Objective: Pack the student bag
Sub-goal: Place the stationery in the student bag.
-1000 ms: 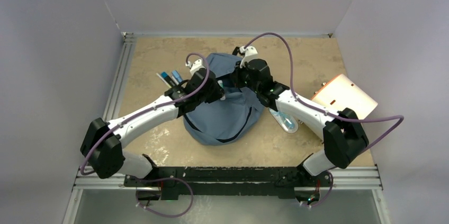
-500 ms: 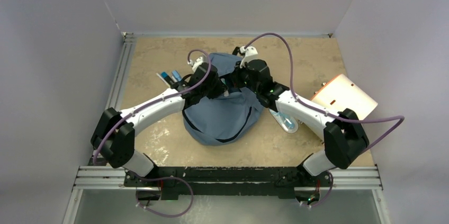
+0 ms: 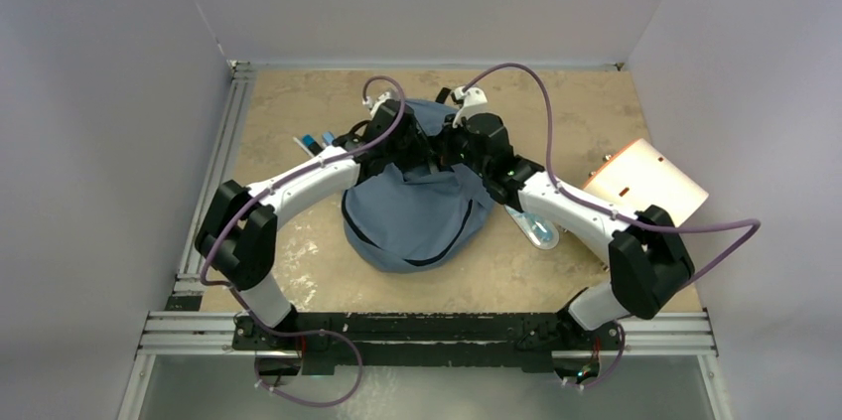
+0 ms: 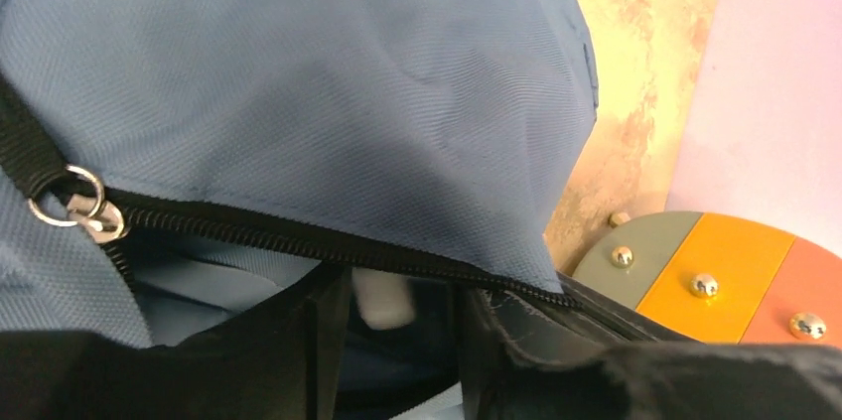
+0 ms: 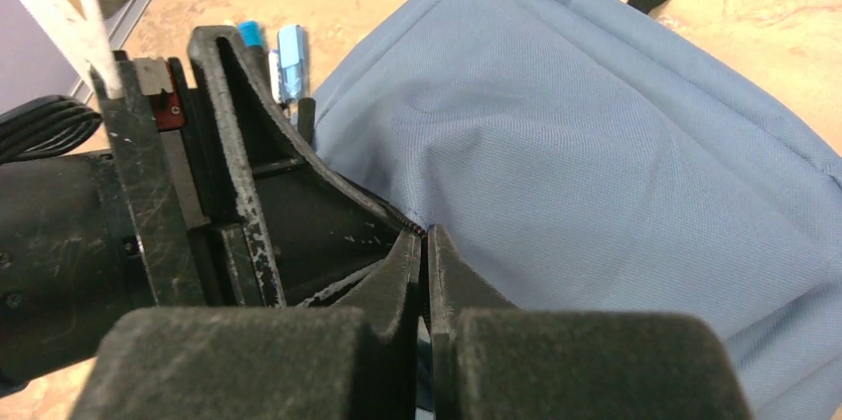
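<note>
The student bag point(image 3: 412, 221) is lying in the middle of the tabletop point(image 3: 566, 112), with its zipper point(image 4: 298, 236) open. The right gripper point(image 5: 425, 246) is squeezing together on the bag's edge and holding it up. The left gripper point(image 4: 397, 350) is reaching into the opening with its fingers apart. A small white thing point(image 4: 385, 299) is sitting between them, and I cannot tell if they are touching it. The packing is looking only partly done. Blue pens point(image 3: 320, 144) and a see-through pencil case point(image 3: 536, 229) are lying outside the bag, waiting to go in.
</note>
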